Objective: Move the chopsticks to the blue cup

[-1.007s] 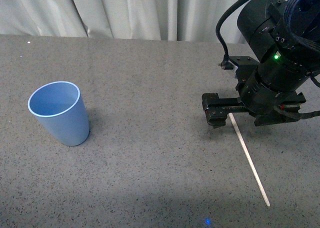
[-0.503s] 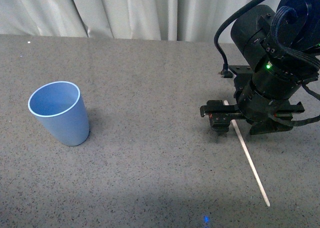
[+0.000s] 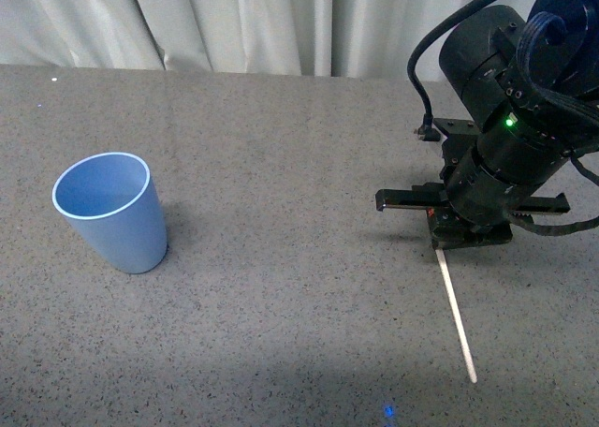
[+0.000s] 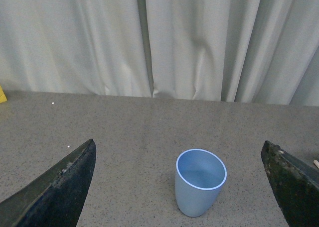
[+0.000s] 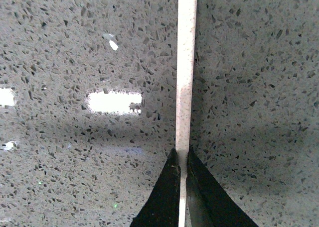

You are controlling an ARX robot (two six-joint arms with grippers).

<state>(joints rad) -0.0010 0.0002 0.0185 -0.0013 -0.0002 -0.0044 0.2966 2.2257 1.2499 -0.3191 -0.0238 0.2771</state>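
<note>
The blue cup (image 3: 112, 212) stands upright and empty on the grey speckled table, at the left; it also shows in the left wrist view (image 4: 199, 182), between the spread fingers. My right gripper (image 3: 438, 235) is at the right, low over the table, shut on the chopsticks (image 3: 456, 310), a single pale stick that runs from the jaws toward the front edge. In the right wrist view the stick (image 5: 185, 77) is pinched between the two black fingertips (image 5: 172, 179) of the gripper (image 5: 181, 160). My left gripper (image 4: 182, 187) is open and empty, well back from the cup.
A grey speckled table (image 3: 281, 287) runs to pale curtains (image 3: 234, 24) at the back. The right arm's black body and cables (image 3: 515, 99) fill the upper right. A wide stretch of table lies between cup and stick.
My right gripper has closed on the stick's far end. The stick has shifted a little leftward and now lies straighter toward the front. The cup has not moved.
</note>
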